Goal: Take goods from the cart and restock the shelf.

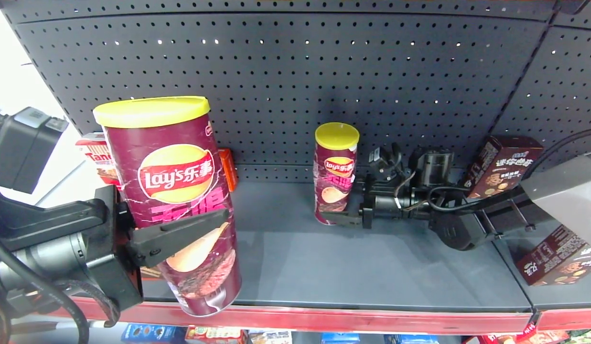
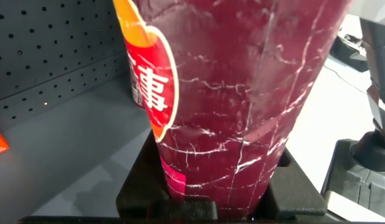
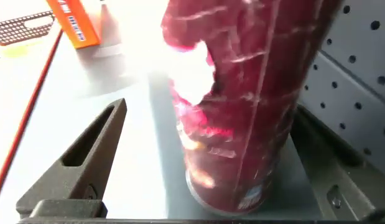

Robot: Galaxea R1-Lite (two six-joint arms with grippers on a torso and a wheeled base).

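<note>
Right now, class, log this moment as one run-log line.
left gripper shut on held can, at shelf front | right gripper open around shelf can, upright at rear

There are 2 chip cans [image 1: 173,200], 2 brown boxes [image 1: 503,165], 1 orange box [image 1: 230,167] and 1 red-and-white box [image 1: 95,153].

Lower left in the head view, my left gripper [image 1: 190,224] clamps a chip can [image 1: 171,143]; centre right, my right gripper [image 1: 337,206] stands spread around a second can [image 1: 336,162].
</note>
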